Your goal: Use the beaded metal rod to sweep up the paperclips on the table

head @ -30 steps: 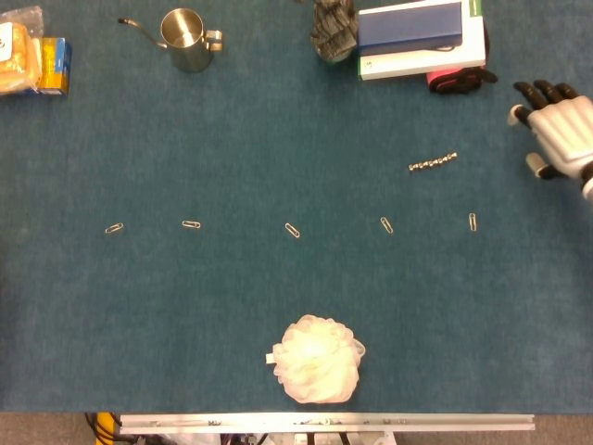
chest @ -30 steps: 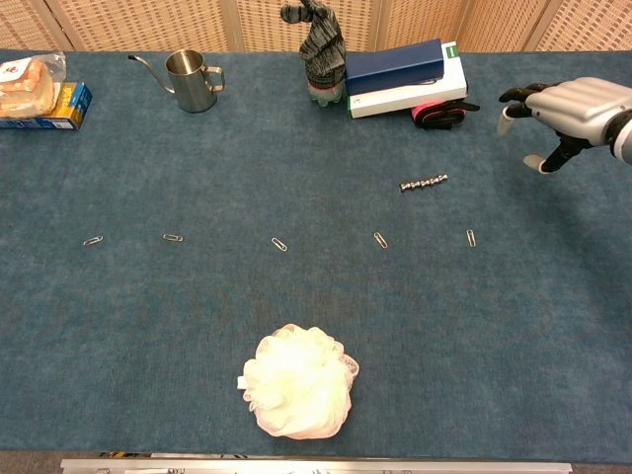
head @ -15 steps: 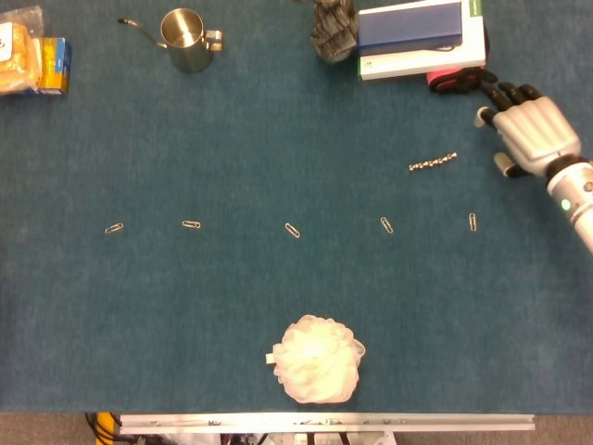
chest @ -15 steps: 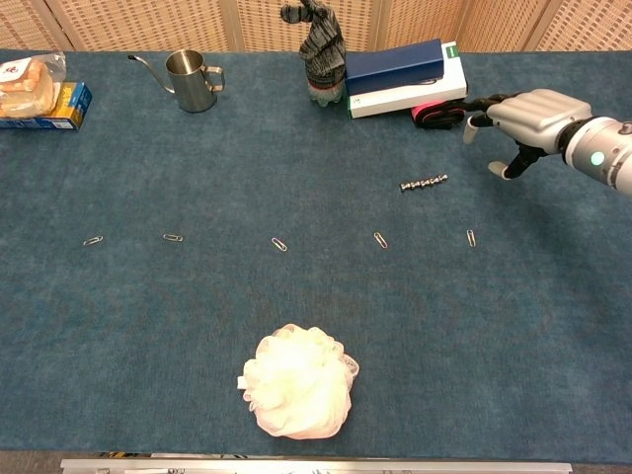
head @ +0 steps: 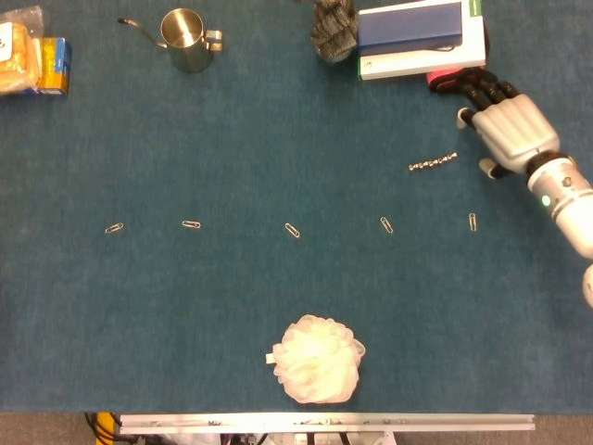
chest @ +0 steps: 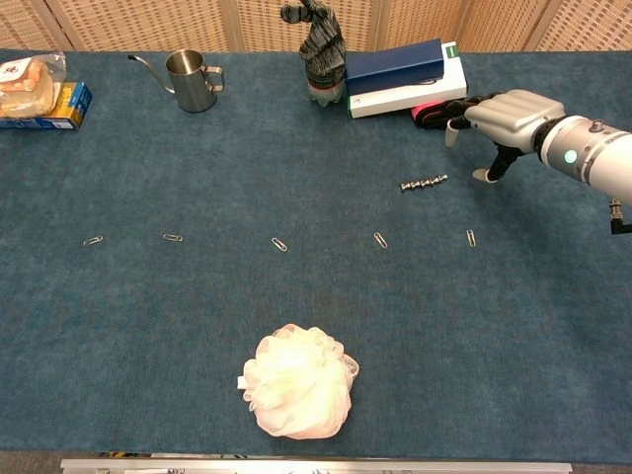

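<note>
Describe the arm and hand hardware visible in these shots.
Only the right hand and its forearm show. The hand has a light silver-grey back plate and black fingers with pale tips. The forearm is a smooth white-grey cylinder with a small green indicator light near the wrist. A dark fitting sticks out at the frame edge. No loose cables visible. The left arm is not in view.

Light was even and diffuse over the worktop [head: 232,297]; shadows faint, no glare; head view slightly soft, chest view sharper.
</note>
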